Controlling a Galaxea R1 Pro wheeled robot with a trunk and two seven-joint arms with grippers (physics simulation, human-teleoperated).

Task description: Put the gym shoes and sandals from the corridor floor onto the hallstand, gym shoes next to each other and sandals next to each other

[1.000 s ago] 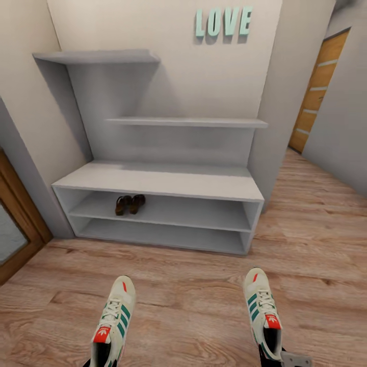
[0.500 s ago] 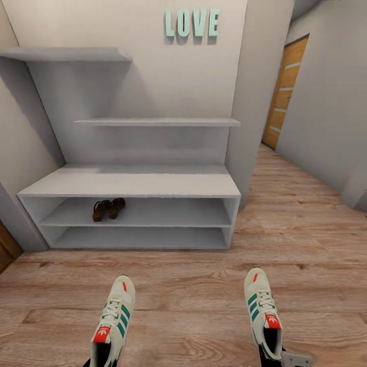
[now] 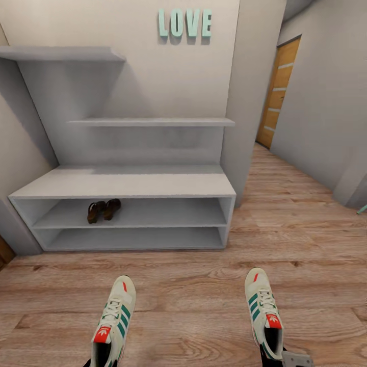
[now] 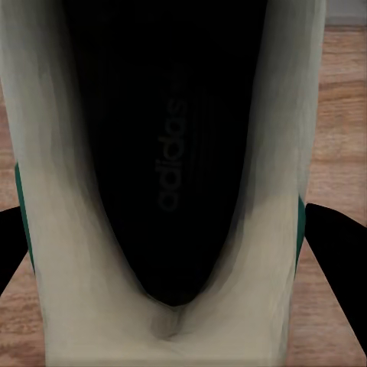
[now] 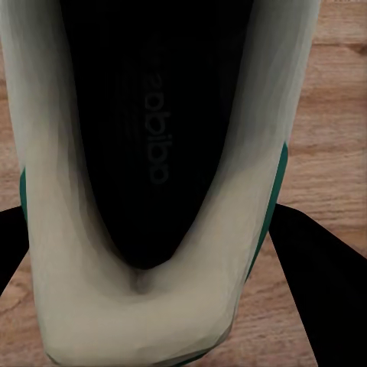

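Note:
Two off-white gym shoes with green stripes are held low above the corridor floor (image 3: 188,306), toes toward the hallstand (image 3: 122,183). The left gym shoe (image 3: 113,321) sits in my left gripper (image 4: 164,252), whose black fingers (image 4: 336,260) press its heel sides. My right gripper (image 5: 153,237) is shut the same way on the right gym shoe (image 3: 264,312), with a black finger (image 5: 313,283) against its side. Both brown sandals (image 3: 103,210) lie side by side in the rack's upper slot, toward its left end.
The rack stands against a pale wall with teal "LOVE" letters (image 3: 184,23). Two stepped shelves (image 3: 153,122) rise above the bench top. A wall corner (image 3: 244,127) borders the rack's right side, and the corridor runs past it to a wooden door (image 3: 275,92).
The camera has turned, so the rack sits further left in the picture and more of the corridor shows at right. Both shoes stay gripped as before.

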